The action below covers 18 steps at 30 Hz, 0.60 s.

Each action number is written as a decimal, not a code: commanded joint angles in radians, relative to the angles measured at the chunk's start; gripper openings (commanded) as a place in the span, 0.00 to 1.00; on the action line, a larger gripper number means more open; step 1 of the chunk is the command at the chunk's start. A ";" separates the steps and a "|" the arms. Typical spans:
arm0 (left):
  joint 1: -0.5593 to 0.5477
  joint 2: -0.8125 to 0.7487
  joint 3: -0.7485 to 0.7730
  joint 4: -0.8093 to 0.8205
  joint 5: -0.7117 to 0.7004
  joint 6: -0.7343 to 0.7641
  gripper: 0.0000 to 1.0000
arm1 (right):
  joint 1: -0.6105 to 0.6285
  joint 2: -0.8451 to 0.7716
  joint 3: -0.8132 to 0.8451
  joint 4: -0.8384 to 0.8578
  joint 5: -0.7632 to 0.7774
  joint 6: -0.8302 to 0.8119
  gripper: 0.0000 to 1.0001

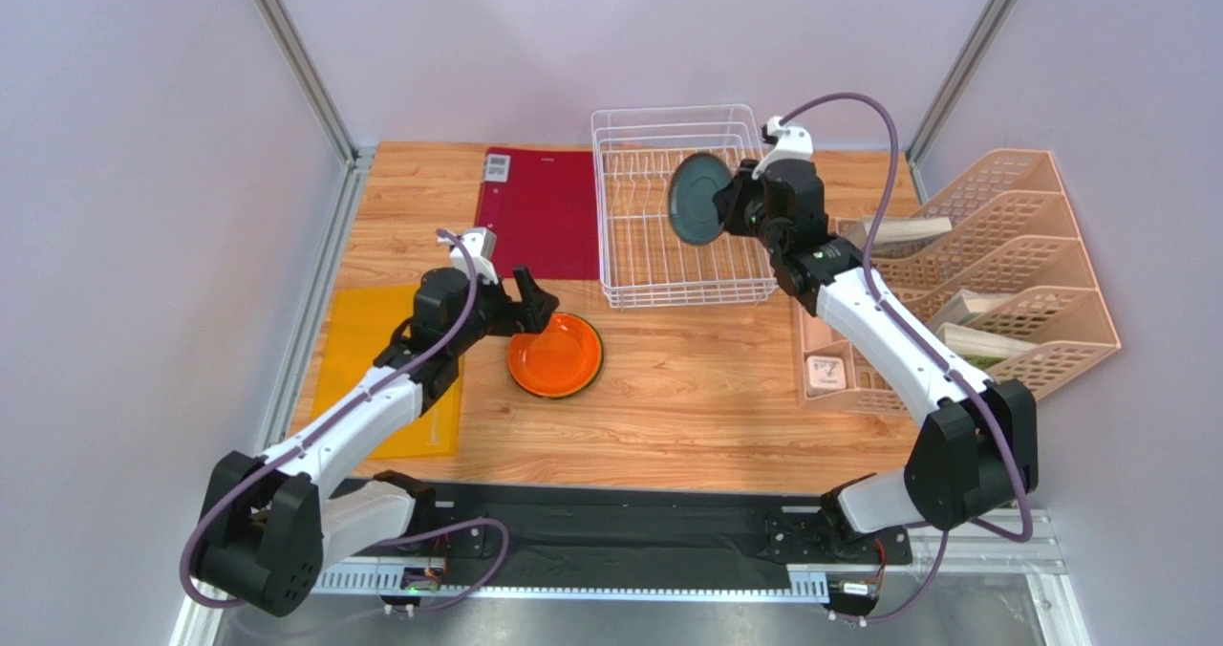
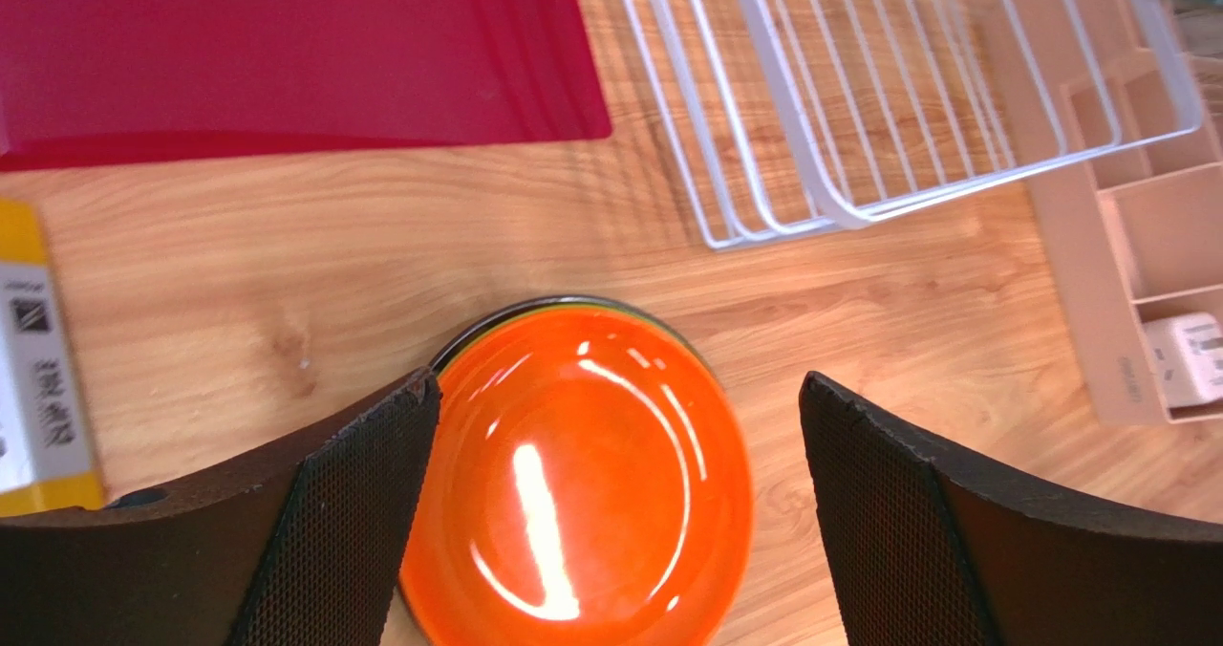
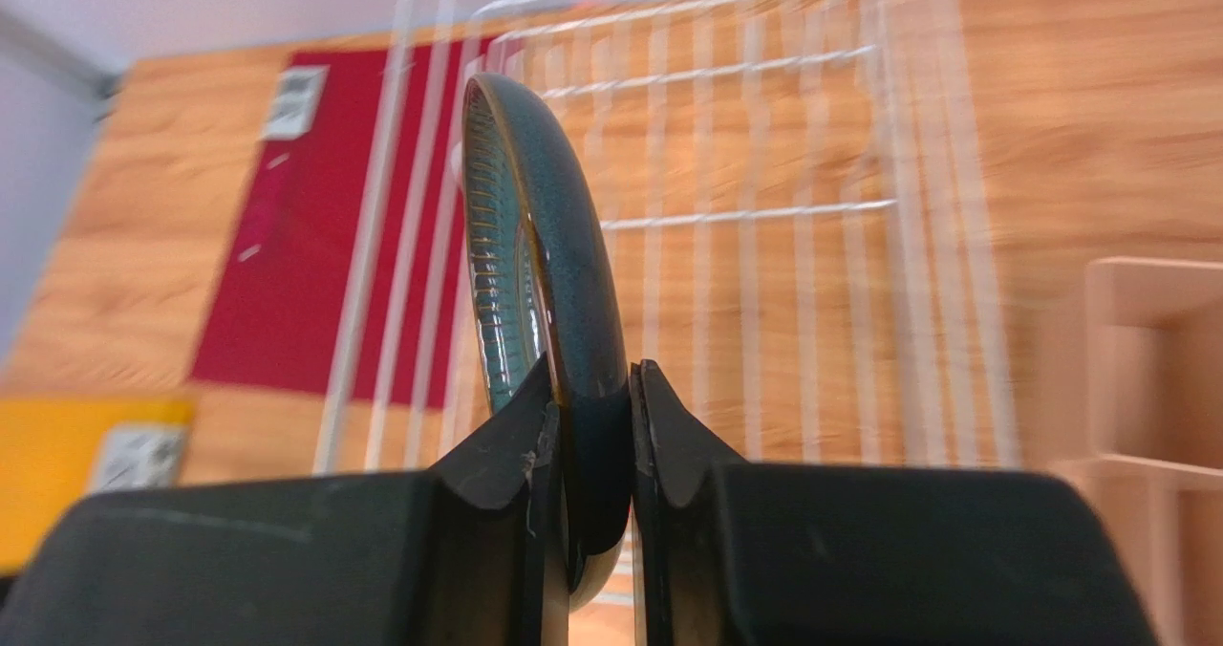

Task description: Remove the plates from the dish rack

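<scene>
1. The dark teal-grey plate point(image 1: 701, 199) is held on edge above the dish rack point(image 1: 646, 266); its rim is pinched between the jaws of the right gripper point(image 1: 738, 202).
2. The glossy orange plate point(image 1: 554, 354) is laid flat on the table point(image 1: 718, 388) before the rack; the left gripper point(image 1: 528, 305) is poised over it, jaws spread wide.
3. Fine ribbing on the teal plate is shown only from the right wrist; a darker rim under the orange plate, from the left and from above.

The orange plate point(image 2: 589, 474) is shining, smooth and glossy. The surface point(image 2: 259, 302) is looking like wood, the dish rack point(image 1: 672, 299) like wire.
</scene>
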 commanded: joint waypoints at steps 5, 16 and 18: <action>-0.004 0.060 0.048 0.197 0.123 -0.077 0.99 | 0.022 -0.008 -0.096 0.243 -0.508 0.239 0.00; -0.004 0.073 0.030 0.316 0.114 -0.123 0.99 | 0.090 0.070 -0.063 0.284 -0.624 0.302 0.00; -0.004 0.077 0.039 0.329 0.117 -0.131 0.99 | 0.104 0.090 -0.056 0.302 -0.650 0.320 0.00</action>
